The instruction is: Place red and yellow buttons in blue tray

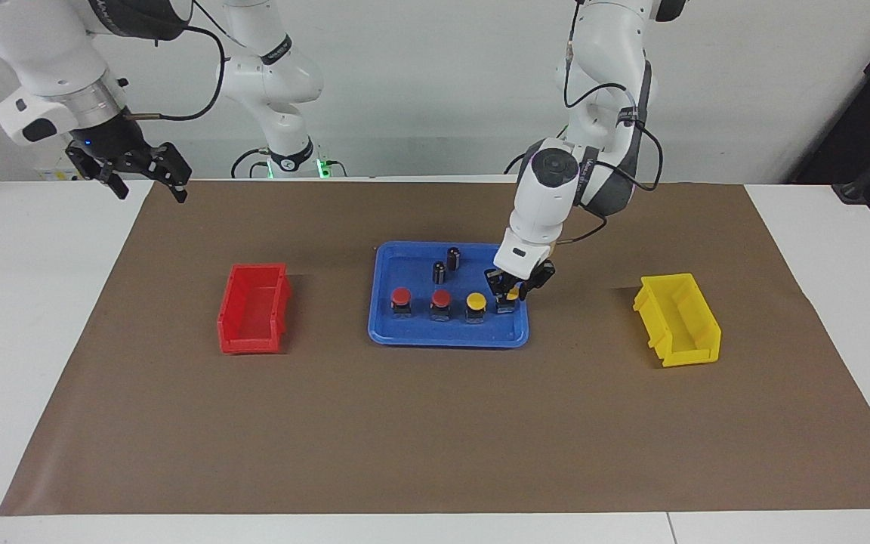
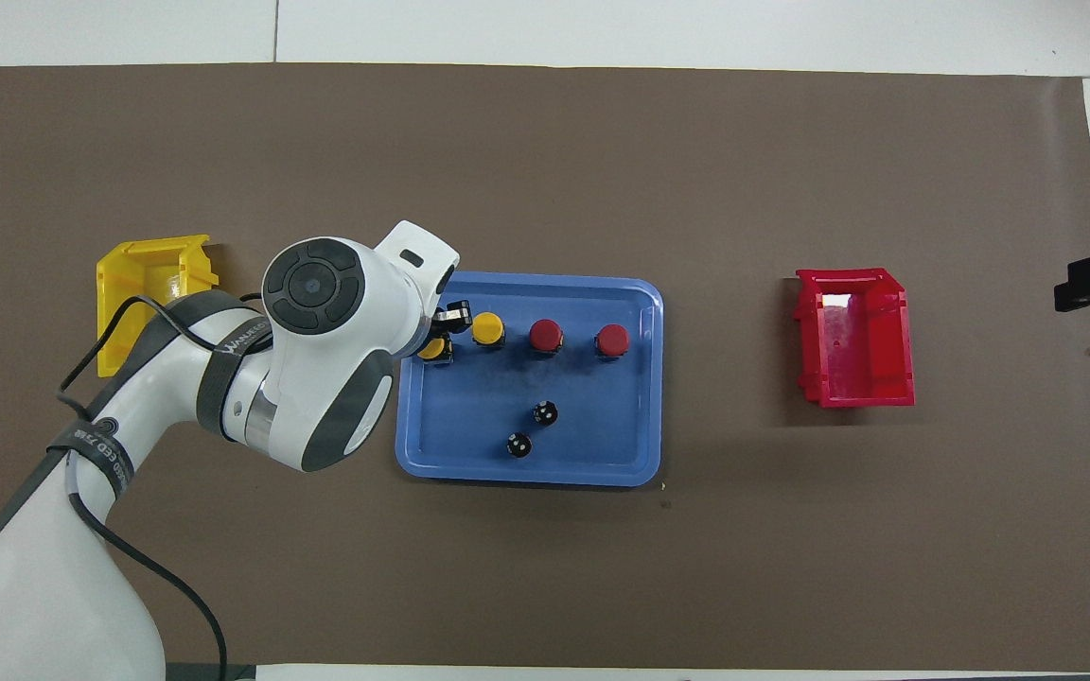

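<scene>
Three round-capped buttons, two red (image 1: 402,296) (image 1: 441,299) and one yellow (image 1: 476,302), already sit in the flat blue plastic tray (image 1: 405,334), and the left pincer (image 1: 508,296) is clamped on the last yellow button (image 2: 431,348), looks like it's just touching down; right pincer (image 1: 146,180) waits open off to the side.

Probably lab: two arms, papered table (image 1: 435,423).

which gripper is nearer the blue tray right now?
Left. The left gripper is over the blue tray, shut on a yellow button. The right gripper waits over the table's edge, open.
</scene>
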